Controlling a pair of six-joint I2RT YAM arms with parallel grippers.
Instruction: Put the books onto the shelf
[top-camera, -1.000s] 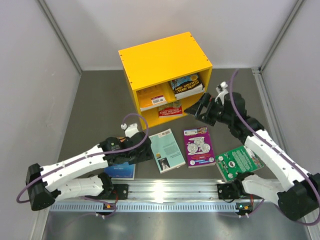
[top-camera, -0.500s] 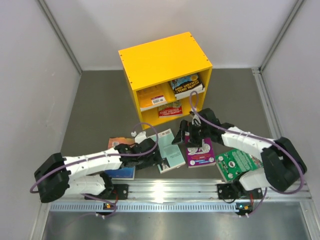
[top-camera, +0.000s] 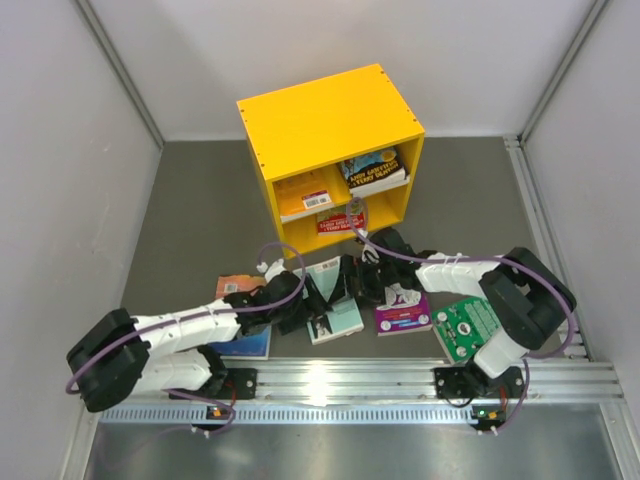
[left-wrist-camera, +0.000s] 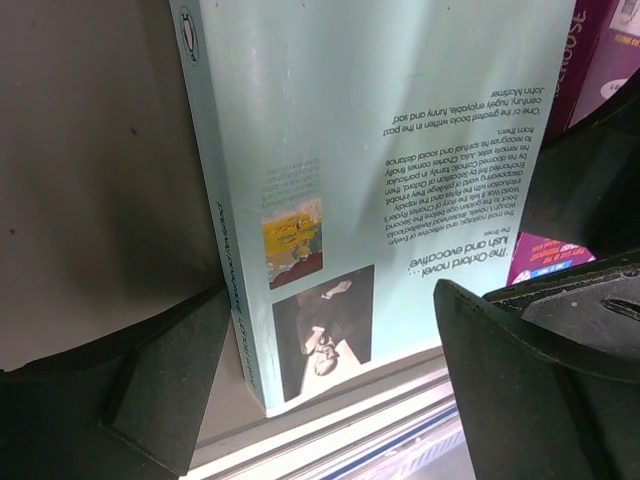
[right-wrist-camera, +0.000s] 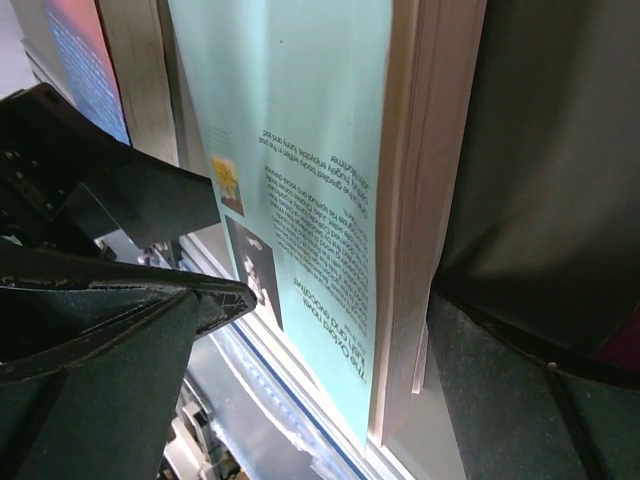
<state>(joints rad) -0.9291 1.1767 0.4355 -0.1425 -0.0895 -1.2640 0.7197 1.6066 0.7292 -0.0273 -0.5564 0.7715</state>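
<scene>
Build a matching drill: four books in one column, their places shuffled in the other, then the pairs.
Books
1. teal book
2. green book
3. black book
4. red-and-white book

Places
A. upper level of the shelf, right side
B. lower level of the shelf
C. on the table, by the right arm's base
D. on the table, just left of the purple book

Pairs: 1-D, 2-C, 3-A, 4-B

We see a ribbed silver aluminium rail (top-camera: 340, 380) edging the dark grey tabletop (top-camera: 200, 220), with white panel walls (top-camera: 480, 60) behind that tabletop.
</scene>
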